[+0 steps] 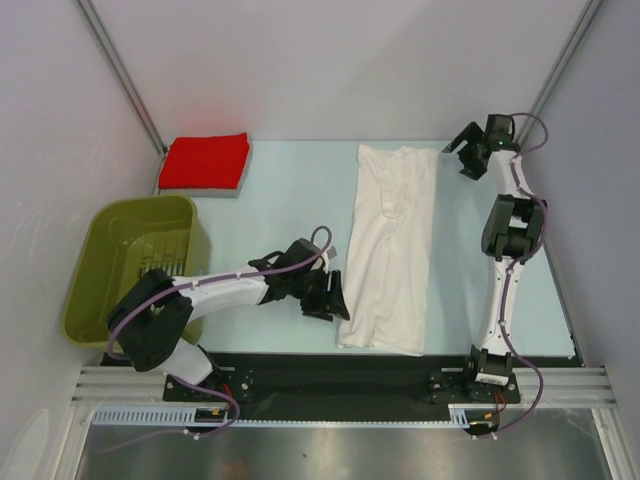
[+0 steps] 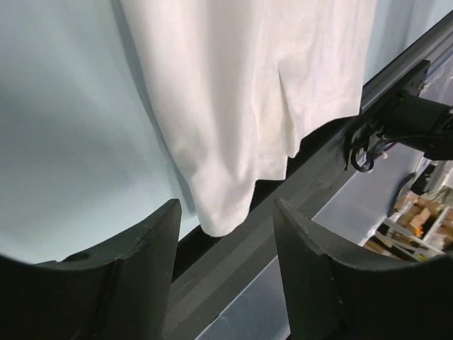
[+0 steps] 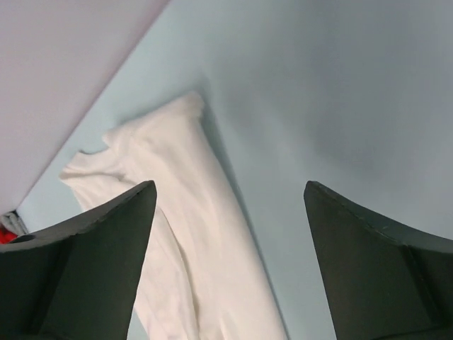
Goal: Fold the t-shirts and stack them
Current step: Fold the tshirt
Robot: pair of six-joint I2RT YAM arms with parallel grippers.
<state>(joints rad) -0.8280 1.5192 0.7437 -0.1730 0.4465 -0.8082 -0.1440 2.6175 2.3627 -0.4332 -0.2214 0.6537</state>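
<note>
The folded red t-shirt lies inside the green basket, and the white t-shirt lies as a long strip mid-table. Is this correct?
No. The red t-shirt lies outside the basket, beyond its far side, as the top view shows. The white t-shirt is as you say.

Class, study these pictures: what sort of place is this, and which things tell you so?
Probably a robotics lab test cell: a left arm and right arm bolted at the table edge, plain white walls around it, and a white shirt, red shirt and basket as practice items.

Pale blue table (image 1: 290,200) with white t-shirt (image 1: 390,250) and folded red t-shirt (image 1: 205,160)
</note>
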